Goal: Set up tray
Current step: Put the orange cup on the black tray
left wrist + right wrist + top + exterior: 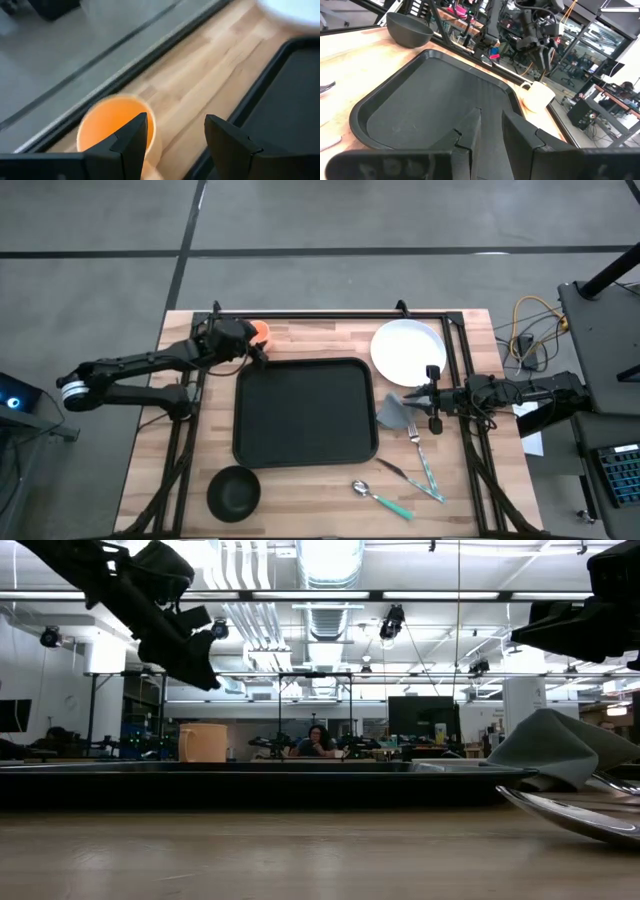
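While the left gripper (172,137) hangs with fingers wide over the orange cup (259,331), the black tray (305,412) lies just beside it, with nothing in it. Right gripper (491,131), fingers narrow, waits beside the grey napkin (392,412) and white plate (407,350).

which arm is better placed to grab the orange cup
Left. The left gripper hangs open right over the orange cup beside the tray, while the right gripper is across the table near the napkin.
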Action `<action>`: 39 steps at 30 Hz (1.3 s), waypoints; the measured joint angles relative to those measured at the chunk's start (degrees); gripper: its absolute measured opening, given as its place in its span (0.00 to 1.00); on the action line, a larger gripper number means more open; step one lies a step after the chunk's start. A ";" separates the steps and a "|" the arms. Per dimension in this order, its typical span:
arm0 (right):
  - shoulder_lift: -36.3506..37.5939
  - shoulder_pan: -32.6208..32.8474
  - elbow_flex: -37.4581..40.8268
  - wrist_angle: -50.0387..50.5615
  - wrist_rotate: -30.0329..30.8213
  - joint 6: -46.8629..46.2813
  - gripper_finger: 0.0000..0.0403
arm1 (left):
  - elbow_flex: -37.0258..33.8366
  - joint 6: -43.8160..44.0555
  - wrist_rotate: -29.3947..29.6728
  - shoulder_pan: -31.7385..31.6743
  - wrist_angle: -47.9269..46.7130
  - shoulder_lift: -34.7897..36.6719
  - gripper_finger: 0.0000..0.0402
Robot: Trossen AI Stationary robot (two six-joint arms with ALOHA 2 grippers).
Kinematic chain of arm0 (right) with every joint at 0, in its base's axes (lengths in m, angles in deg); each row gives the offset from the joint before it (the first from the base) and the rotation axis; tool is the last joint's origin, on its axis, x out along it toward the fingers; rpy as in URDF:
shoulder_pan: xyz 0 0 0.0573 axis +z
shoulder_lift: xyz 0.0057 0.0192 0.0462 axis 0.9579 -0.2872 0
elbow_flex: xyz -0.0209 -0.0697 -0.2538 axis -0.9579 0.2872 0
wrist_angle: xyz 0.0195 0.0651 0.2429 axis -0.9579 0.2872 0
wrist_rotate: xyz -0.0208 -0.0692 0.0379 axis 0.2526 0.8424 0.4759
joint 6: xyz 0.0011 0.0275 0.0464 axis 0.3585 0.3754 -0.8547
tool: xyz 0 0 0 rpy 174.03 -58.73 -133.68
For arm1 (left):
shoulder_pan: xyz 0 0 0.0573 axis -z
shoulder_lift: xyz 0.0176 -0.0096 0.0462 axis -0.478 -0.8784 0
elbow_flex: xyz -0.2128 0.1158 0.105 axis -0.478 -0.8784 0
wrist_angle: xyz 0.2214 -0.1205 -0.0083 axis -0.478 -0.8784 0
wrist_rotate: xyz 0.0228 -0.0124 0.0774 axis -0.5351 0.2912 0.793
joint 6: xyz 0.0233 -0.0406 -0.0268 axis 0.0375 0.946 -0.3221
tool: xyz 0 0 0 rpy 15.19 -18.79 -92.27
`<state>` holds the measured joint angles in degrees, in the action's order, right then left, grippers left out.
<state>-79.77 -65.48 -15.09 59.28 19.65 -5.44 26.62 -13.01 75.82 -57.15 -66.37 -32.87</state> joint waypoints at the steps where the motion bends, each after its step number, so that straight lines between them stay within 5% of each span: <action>1: 0.00 0.00 0.00 0.00 0.00 0.00 0.17 | -0.09 0.05 0.20 -0.11 -0.30 -0.25 0.44; 21: 0.00 0.00 0.00 0.00 0.00 0.02 0.17 | 4.97 -0.87 0.28 -4.15 -1.86 -14.32 0.44; 39: 0.00 0.00 0.00 0.00 0.00 0.00 0.17 | 4.52 -1.42 0.68 -5.62 -2.17 -16.15 0.44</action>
<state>-79.77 -65.48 -15.09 59.28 19.65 -5.44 31.14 -14.43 76.50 -62.77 -68.54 -49.02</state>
